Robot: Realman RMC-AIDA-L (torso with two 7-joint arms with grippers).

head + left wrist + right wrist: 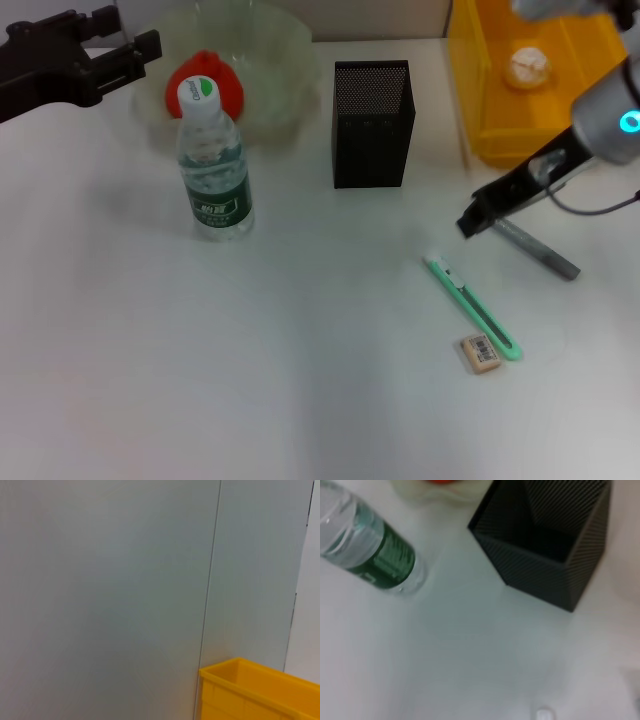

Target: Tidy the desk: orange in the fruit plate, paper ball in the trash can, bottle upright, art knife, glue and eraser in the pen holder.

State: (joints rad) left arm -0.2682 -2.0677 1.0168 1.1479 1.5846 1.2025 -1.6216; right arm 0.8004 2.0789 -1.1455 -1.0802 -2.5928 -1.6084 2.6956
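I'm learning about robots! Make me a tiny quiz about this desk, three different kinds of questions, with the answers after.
1. True or false: the bottle stands upright.
2. Where is the paper ball? A) on the desk, B) in the yellow trash can, C) in the pen holder.
3. Fill in: the eraser lies beside the green ______.

Key:
1. True.
2. B.
3. Art knife. The right gripper hangs near it; the left gripper waits by the fruit plate, where the orange sits.
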